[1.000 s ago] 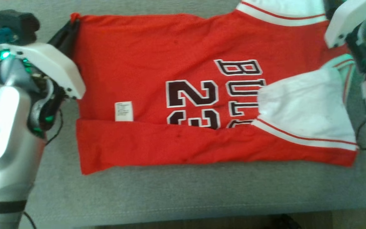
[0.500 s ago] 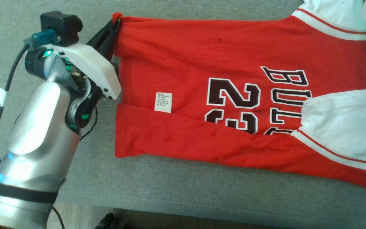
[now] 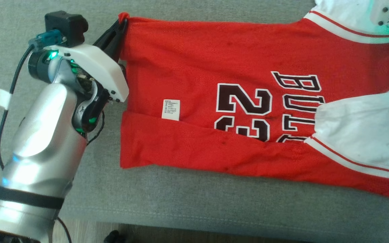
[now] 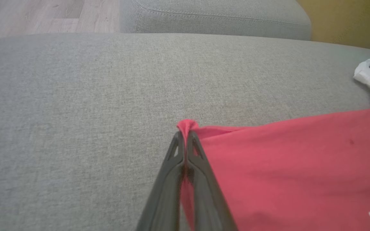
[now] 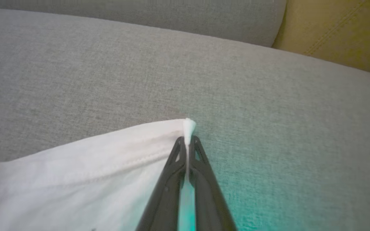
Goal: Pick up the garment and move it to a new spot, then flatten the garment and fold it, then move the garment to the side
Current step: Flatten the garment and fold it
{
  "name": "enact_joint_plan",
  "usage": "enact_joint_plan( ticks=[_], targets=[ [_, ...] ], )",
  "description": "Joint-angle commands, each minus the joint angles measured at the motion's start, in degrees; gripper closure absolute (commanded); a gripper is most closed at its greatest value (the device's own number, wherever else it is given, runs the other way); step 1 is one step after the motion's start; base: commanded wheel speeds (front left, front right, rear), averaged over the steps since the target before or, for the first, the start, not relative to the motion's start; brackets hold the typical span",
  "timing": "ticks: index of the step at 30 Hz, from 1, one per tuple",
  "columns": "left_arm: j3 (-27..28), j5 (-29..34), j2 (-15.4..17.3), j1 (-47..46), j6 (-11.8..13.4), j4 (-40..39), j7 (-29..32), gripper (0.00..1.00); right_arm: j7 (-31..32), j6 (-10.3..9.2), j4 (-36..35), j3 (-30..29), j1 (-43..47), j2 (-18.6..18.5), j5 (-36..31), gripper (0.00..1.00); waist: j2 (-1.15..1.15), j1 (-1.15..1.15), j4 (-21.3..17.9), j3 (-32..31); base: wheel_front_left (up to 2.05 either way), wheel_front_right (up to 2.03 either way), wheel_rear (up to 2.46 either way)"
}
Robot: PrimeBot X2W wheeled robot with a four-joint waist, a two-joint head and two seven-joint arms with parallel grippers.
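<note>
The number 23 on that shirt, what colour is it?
The number is near-black, outlined white, on the red shirt; clearest in the head view.

free: bare grey woven sofa seat (image 4: pixel 75 96) beyond and before the flat red-and-white jersey (image 3: pixel 198 60) | blocked: rounded grey back cushion (image 4: pixel 217 19), mustard-yellow cushion (image 5: pixel 332 35) at far edge

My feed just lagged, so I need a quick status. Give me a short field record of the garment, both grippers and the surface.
garment: red Bulls 23 jersey, spread out, near long edge folded over part of the number
left gripper: shut on the jersey's red hem corner
right gripper: shut on the edge of the white sleeve
surface: grey sofa cushion
care label: white, exposed
</note>
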Motion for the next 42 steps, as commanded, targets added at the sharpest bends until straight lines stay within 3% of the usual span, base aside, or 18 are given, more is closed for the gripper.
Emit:
enact_joint_plan(
  ticks=[1,7,13,20,25,29,34,42],
  targets=[
    [1.9,0.3,2.4,-2.3,-0.1,-1.0,-0.7,1.0,-1.3,0.37,-0.6,0.3,-1.1,0.7,-0.4,1.0,-0.01,0.0,-0.7,-0.5,0.0,0.0,0.0],
    [2.1,0.2,2.9,-1.8,0.0,-0.3,-2.0,1.0,-7.8,0.37,-0.6,-0.7,-0.7,0.9,2.2,1.0,-0.01,0.0,-2.9,-2.5,0.0,0.0,0.0],
    [3.4,-0.6,4.8,1.3,0.8,-2.0,-3.8,1.0,-14.6,0.37,-4.3,4.2,3.4,0.4,10.5,1.0,-0.01,0.0,-6.7,-5.8,0.0,0.0,0.0],
    [5.5,-2.0,7.2,8.7,3.0,-9.0,-5.8,1.0,-18.2,0.37,-15.7,12.1,15.0,-2.2,21.2,1.0,-0.01,0.0,-10.2,-9.1,0.0,0.0,0.0],
    [7.2,-2.5,8.9,14.9,5.2,-15.3,-7.5,1.0,-19.2,0.37,-24.5,13.6,24.2,-4.2,25.8,1.0,-0.01,0.0,-11.6,-10.7,0.0,0.0,0.0],
    [8.9,-3.3,10.0,21.7,7.9,-21.8,-8.5,1.0,-19.3,0.37,-33.6,12.5,33.3,-5.1,27.9,1.0,-0.01,0.0,-12.4,-11.9,0.0,0.0,0.0],
    [11.0,-5.2,9.9,30.4,11.3,-27.9,-9.9,1.0,-17.2,0.37,-46.1,8.3,45.5,-3.4,27.1,1.0,-0.01,0.0,-13.3,-13.3,0.0,0.0,0.0],
    [12.2,-7.4,8.0,37.8,13.0,-30.0,-13.0,1.0,-12.7,0.37,-55.7,3.4,55.8,0.6,23.6,1.0,-0.01,0.0,-13.9,-14.1,0.0,0.0,0.0]
  ],
)
